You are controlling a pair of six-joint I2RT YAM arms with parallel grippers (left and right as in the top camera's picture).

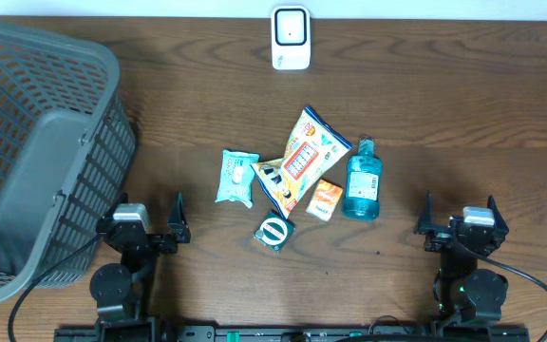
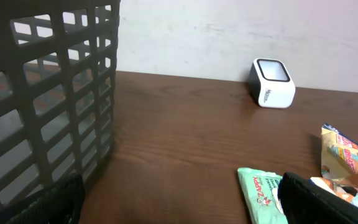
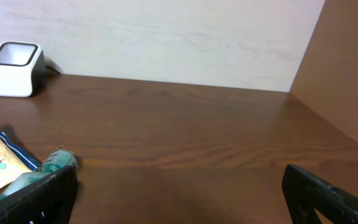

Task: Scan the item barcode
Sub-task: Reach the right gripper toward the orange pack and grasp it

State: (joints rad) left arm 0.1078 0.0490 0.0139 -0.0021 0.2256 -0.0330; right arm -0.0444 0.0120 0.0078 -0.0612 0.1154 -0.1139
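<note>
Beside the basket [image 1: 103,161], L claw [image 1: 148,211] wide; R claw [image 1: 459,211] wide too, both empty.

One white scanner [image 1: 291,38] stands with one grey basket [image 1: 103,161] to its left and, in front of it, one snack bag [image 1: 304,152], one wipes pack [image 1: 236,177], one blue bottle [image 1: 362,182], one orange box [image 1: 325,199] and one dark packet [image 1: 274,231].
</note>
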